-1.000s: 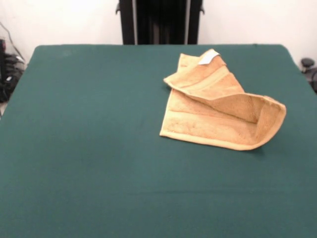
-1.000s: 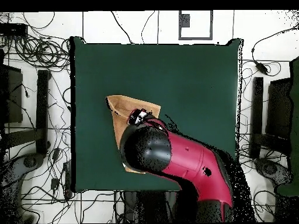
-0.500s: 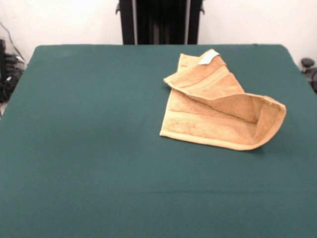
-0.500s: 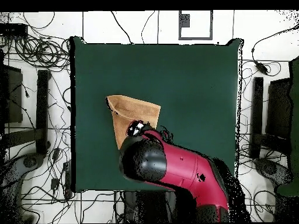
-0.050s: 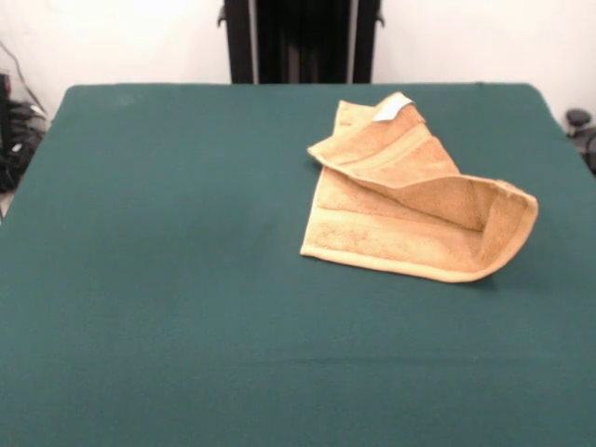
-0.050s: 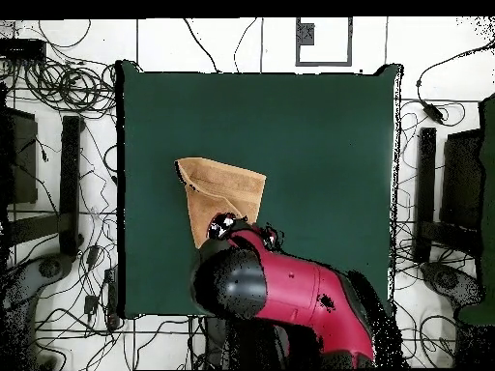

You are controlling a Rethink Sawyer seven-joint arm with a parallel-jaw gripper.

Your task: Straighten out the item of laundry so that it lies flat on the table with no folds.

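Laundry here is an orange-tan terry hand towel [image 5: 410, 209], lying folded on the dark green bench [image 5: 168, 279]. In the front view it sits right of centre and toward the far half of the bench, close to the far edge. A lower layer lies flat, with a woven border band running along its near hem. An upper layer is folded back over it on a slant, from the far corner down toward the right. At the right end the fold stands up in a rounded loop, leaving an open pocket between the layers. A small white tag [image 5: 391, 109] sticks up at the far corner of the towel.

From overhead, the towel [image 6: 220, 193] lies in the left half of the bench [image 6: 319, 145], tapering toward the robot's side. The red and black arm [image 6: 290, 295] reaches over the bench edge nearest the base, and its black rounded end hangs over the towel's narrow end, hiding that part. The hand itself is hidden beneath the arm in this view, and the front view shows none of it, so I cannot tell whether it is apart or together. Cables [image 6: 58, 87] trail over the floor around the bench.
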